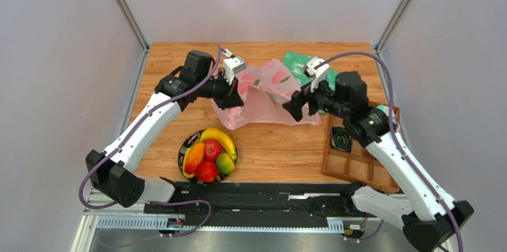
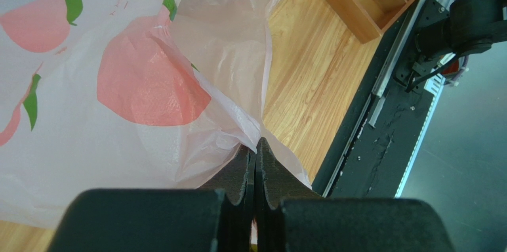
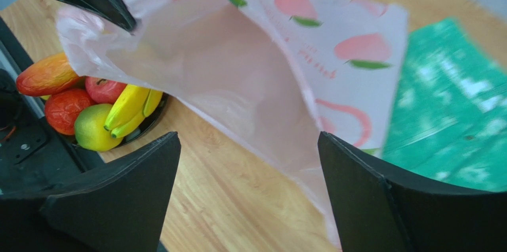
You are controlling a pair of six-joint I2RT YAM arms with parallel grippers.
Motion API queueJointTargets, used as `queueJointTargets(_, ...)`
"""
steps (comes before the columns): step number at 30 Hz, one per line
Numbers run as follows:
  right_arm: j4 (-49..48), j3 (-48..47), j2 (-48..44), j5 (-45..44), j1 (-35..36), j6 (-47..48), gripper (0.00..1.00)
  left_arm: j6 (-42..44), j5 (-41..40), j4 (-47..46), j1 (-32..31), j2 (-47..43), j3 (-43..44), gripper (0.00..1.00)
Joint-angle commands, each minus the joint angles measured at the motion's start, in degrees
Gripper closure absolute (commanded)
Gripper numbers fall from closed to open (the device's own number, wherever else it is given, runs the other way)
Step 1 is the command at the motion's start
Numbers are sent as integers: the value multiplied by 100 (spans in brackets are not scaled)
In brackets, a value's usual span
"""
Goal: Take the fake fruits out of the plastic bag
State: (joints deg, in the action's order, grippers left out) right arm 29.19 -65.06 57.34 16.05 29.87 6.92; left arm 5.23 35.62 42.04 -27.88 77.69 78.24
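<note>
Two grippers work the plastic bag (image 1: 271, 94): my left gripper (image 2: 256, 145) is clenched on its edge, lifting the mouth so I can reach in. My right gripper (image 3: 249, 139) gapes wide before that mouth, holding nothing. To its left, the fake fruits (image 1: 208, 154) sit heaped in a bowl (image 1: 181, 157).

Robot lab cell: grey panel walls (image 1: 59, 56) on aluminium posts (image 1: 126, 11) beyond the left gripper (image 1: 233, 98), base rail (image 1: 238, 223) at the table's near edge.
</note>
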Motion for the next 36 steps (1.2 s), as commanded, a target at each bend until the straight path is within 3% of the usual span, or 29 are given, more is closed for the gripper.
queueJointTargets(1, -562, 344, 812, 310, 63, -1225, 14, -58, 471, 58, -16, -61, 472, 100)
queueJointTargets(5, -1002, 266, 1462, 179, 98, -1676, 25, -84, 631, 155, -103, -254, 543, 100)
queueJointTargets(10, -1547, 29, 2262, -49, 142, -1922, 30, -127, 753, 269, -174, -342, 482, 100)
queueJointTargets(16, -1829, -481, 3274, -402, 151, -2870, 25, 108, 1008, 523, -271, -527, 789, 100)
queueJointTargets(25, -1759, -1676, 4416, -893, 669, -2968, 24, 777, 860, 1421, -306, -702, 1256, 100)
queueJointTargets(31, -1777, -2001, 4698, -359, 837, -2863, 29, 1067, 473, 1491, -306, -773, 1167, 100)
queueJointTargets(36, -1583, -2187, 4672, 240, 837, -2423, 31, 1707, -28, 1570, -288, -659, 1649, 100)
